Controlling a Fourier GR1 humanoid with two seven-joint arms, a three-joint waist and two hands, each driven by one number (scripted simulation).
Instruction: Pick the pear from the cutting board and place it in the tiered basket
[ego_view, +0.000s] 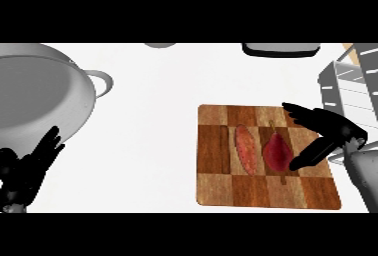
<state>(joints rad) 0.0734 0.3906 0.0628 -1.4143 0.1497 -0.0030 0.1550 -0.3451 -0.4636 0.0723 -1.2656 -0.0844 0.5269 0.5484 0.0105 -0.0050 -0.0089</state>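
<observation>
Hovering right hand (325, 131) fingers spread beside red pear (277, 151) on cutting board (221, 190), left hand (26, 167) resting open

I am seeing my right hand (332, 134) hovering over the cutting board (221, 190), its fingers (304, 161) spread beside the red pear (277, 152). A pink slice (246, 149) is lying just left of the pear. My left hand (26, 167) is resting open near the big pot (40, 90). The tiered basket (353, 85) is sitting at the right.
</observation>
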